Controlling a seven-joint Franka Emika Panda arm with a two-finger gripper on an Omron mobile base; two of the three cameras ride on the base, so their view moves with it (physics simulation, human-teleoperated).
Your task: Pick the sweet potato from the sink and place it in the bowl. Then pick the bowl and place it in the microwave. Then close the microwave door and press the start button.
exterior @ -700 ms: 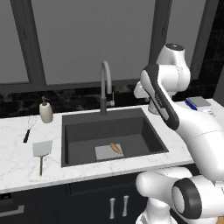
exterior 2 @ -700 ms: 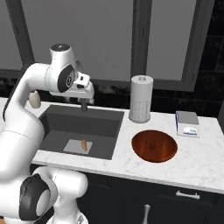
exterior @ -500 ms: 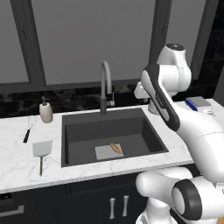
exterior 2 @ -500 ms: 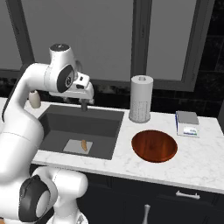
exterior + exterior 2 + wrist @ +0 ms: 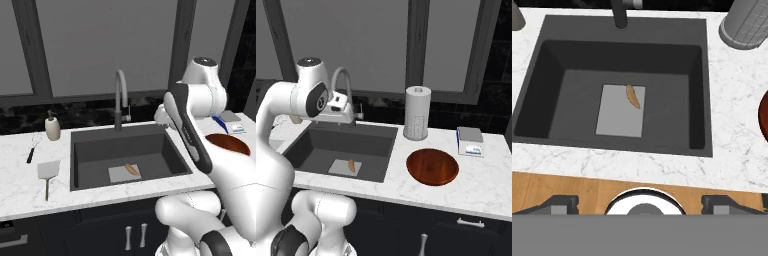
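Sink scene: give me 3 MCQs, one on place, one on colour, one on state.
1. Where is the sweet potato?
A. In the bowl
B. On the sink's light square
C. On the counter

2. What colour is the bowl?
A. Reddish-brown
B. White
C. Blue

3. What does the bowl hold?
A. Sweet potato
B. Spatula
C. Nothing

Answers:
1 B, the sweet potato lies at the edge of the light square in the sink.
2 A, the bowl is glossy reddish-brown.
3 C, its inside is bare.
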